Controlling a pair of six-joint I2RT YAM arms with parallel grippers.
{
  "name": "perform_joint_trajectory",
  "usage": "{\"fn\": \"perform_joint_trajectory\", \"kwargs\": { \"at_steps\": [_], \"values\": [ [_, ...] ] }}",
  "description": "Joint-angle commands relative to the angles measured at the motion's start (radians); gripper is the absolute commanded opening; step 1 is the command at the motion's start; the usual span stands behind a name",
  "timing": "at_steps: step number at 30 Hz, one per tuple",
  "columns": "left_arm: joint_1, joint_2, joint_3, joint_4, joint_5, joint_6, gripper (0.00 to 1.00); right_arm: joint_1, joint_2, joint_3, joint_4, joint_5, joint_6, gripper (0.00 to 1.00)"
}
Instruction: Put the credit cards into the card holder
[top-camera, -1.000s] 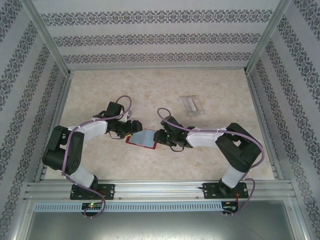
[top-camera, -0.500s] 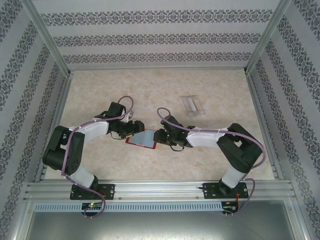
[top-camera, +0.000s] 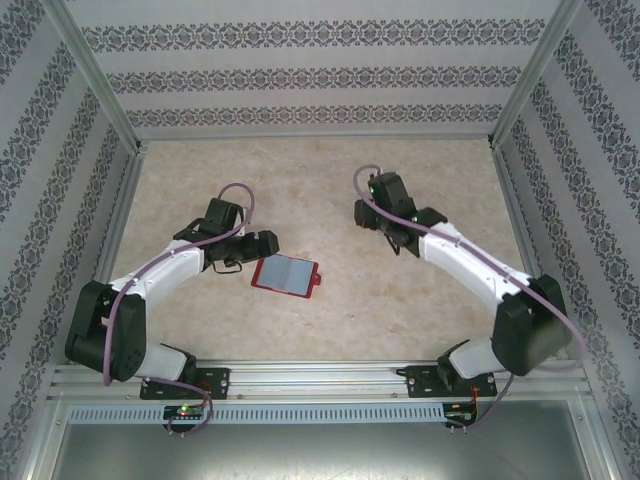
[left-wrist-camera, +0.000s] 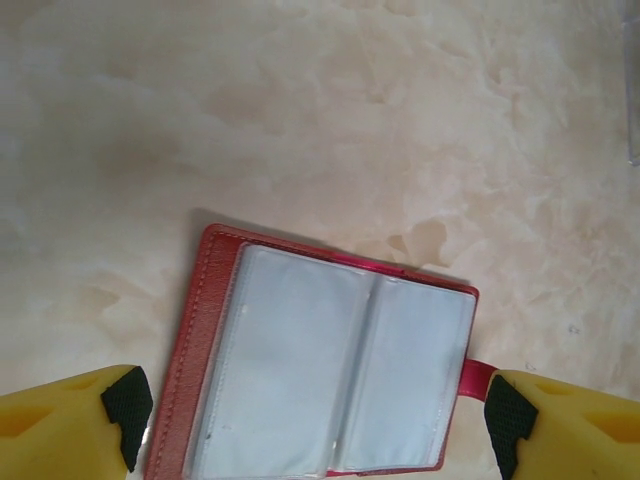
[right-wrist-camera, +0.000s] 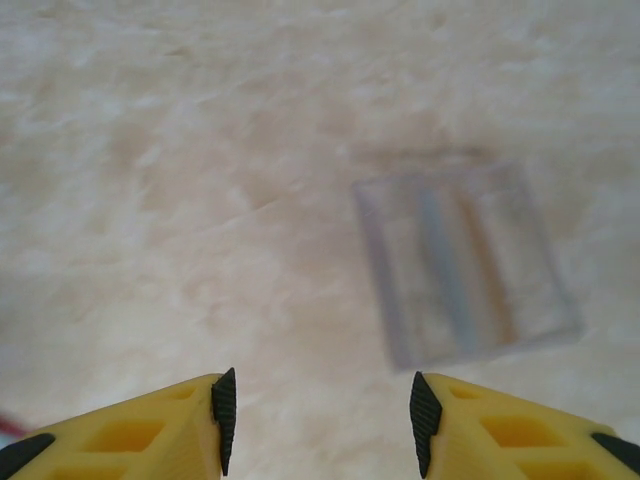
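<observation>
Card holder (top-camera: 287, 275) lies flat on the table (top-camera: 320, 170), already open with its grey pockets up; I can't make out any card in them. Your left gripper (left-wrist-camera: 315, 420) hangs just off the card holder's left side, jaws spread wide and empty, apparently not touching it. The credit cards (right-wrist-camera: 465, 265) lie well apart from the card holder, off to its far right. They're thin blue and orange strips standing on edge in a clear box; count unclear. Your right gripper (right-wrist-camera: 322, 412) hovers just short of them, jaws parted, nothing between. I read this as the pick step, no card grasped yet. Next you need the right gripper down on a card edge. Thin and upright, so you'll probably be able to pinch one and lift it straight out. Then carry it to the card holder, with the left gripper pinning that down.
</observation>
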Motion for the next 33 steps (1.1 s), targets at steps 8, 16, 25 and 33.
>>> {"fn": "perform_joint_trajectory", "kwargs": {
  "at_steps": [8, 16, 25, 33],
  "values": [
    [0.009, -0.028, -0.01, -0.069, -0.082, -0.002, 0.9, -0.117, 0.343, 0.258, -0.195, 0.058, -0.258, 0.51],
    [0.011, -0.042, -0.014, -0.083, -0.105, 0.008, 0.89, -0.158, 0.374, 0.258, -0.186, 0.08, -0.27, 0.51],
    [0.011, -0.033, -0.012, -0.075, -0.081, 0.004, 0.89, -0.168, 0.4, 0.273, -0.184, 0.084, -0.267, 0.51],
    [0.011, -0.045, -0.023, -0.068, -0.082, -0.001, 0.89, -0.146, 0.328, 0.28, -0.179, 0.041, -0.293, 0.51]
  ]
}}
